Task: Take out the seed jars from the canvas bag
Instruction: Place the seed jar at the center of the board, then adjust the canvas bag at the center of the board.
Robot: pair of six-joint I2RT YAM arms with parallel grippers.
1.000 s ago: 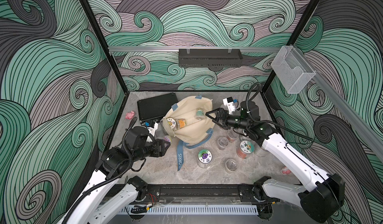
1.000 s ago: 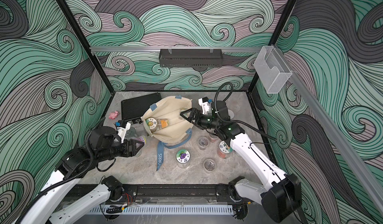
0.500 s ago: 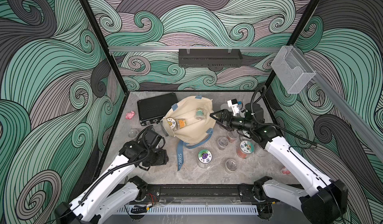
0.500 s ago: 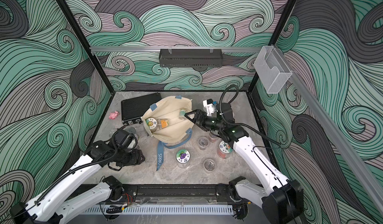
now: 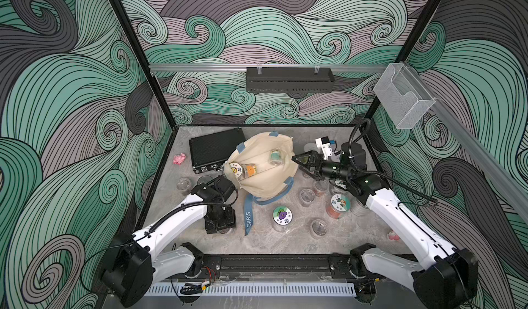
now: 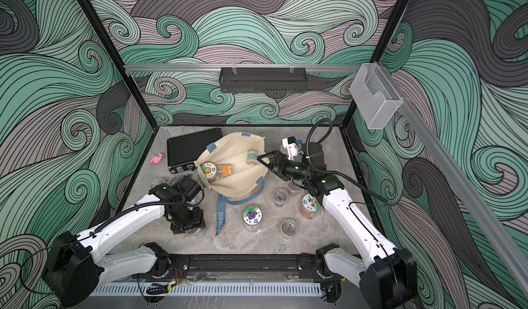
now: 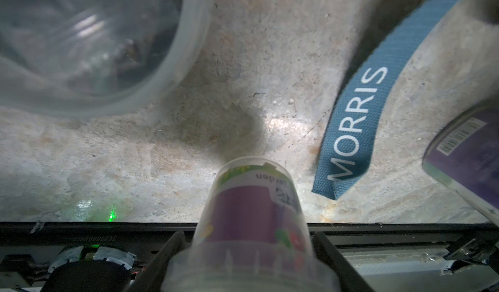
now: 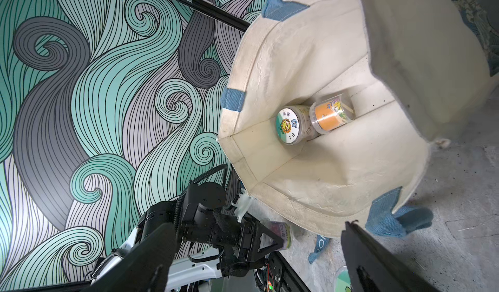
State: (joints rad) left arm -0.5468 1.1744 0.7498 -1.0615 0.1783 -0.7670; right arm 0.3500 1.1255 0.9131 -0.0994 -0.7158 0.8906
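Placing a jar on the surface (image 5: 271, 244) appears to be the step in hand. Near the front-left corner the left claw (image 5: 219, 225) points down, partly closed around a purple-labelled seed jar (image 7: 253, 207); whether the jar's base touches cannot be confirmed. Toward the back edge lies the canvas bag (image 5: 265, 179), mouth gaping, with three jars inside: a sunflower-lidded jar (image 8: 288, 126), an orange-labelled jar (image 8: 330, 116) and a green-labelled jar (image 5: 275, 156). At the bag's right side hovers the right claw (image 5: 303, 167), jaws fully spread, holding nothing. Judgement: the next move calls for releasing the held jar upright, clear of the blue strap (image 7: 356, 126), and reaching in for the nearest jar.
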